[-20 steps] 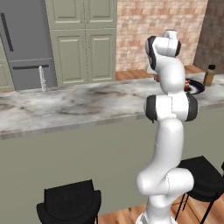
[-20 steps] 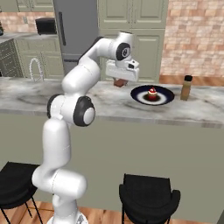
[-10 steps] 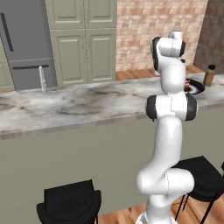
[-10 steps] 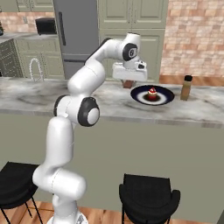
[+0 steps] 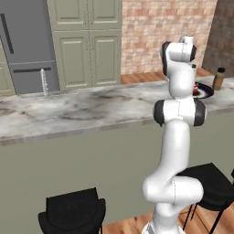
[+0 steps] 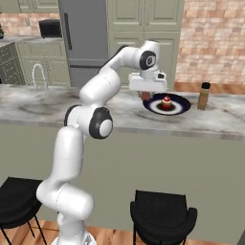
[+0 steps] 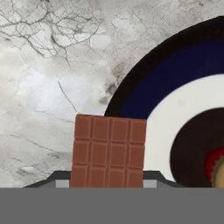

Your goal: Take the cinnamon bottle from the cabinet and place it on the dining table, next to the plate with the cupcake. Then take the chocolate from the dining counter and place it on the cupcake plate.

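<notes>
- Above the dining table [image 6: 43, 107], the gripper [image 6: 146, 94] pinches the chocolate [image 7: 108, 151] between its fingertips; the bar hangs clear of the marble, just beside the rim of the plate [image 6: 181, 109].
- Compared with a second ago, the hand has travelled along the slab toward the plate; the grip has not loosened meanwhile.
- On the plate, the cupcake [image 6: 166, 102] stands upright near the middle; in the hand view the bar's far edge overlaps the plate's dark rim [image 7: 144, 74].
- Beside the plate, the cinnamon bottle [image 6: 204, 95] stands upright on the slab; the first half of the task appears complete.
- Remaining, by judgement: a short further carry over the plate, beside the cupcake, then release.
</notes>
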